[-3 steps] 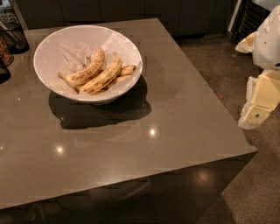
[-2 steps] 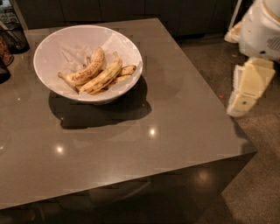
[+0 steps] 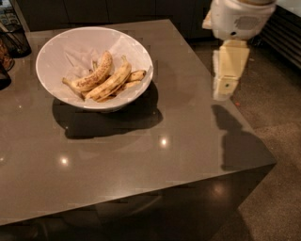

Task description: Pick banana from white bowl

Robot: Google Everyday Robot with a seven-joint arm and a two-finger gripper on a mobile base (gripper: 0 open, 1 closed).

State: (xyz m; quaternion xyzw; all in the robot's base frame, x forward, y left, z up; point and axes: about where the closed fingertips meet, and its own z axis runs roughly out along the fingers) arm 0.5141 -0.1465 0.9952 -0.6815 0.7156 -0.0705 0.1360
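Note:
The white bowl (image 3: 48, 70) stands on the far left part of the dark grey table (image 3: 155, 160), lined with crinkled white paper. The banana (image 3: 112, 81), long and smooth yellow, lies in the middle of the bowl, pointing to the upper right. A shorter, brown-speckled banana (image 3: 94, 75) lies just to its left, touching it. Small stubby bananas (image 3: 135, 75) lie to its right. My gripper (image 3: 224, 90) hangs down from the white arm (image 3: 237, 19) above the table's right edge, well right of the bowl and holding nothing.
A dark wire basket (image 3: 14, 40) and other dark items stand at the table's far left edge. The table's right edge lies near the gripper. Dark cabinets (image 3: 117, 9) stand behind the table.
The arm and gripper have moved left and up, from beside the table's right side to above its right edge. The bowl and bananas have not moved.

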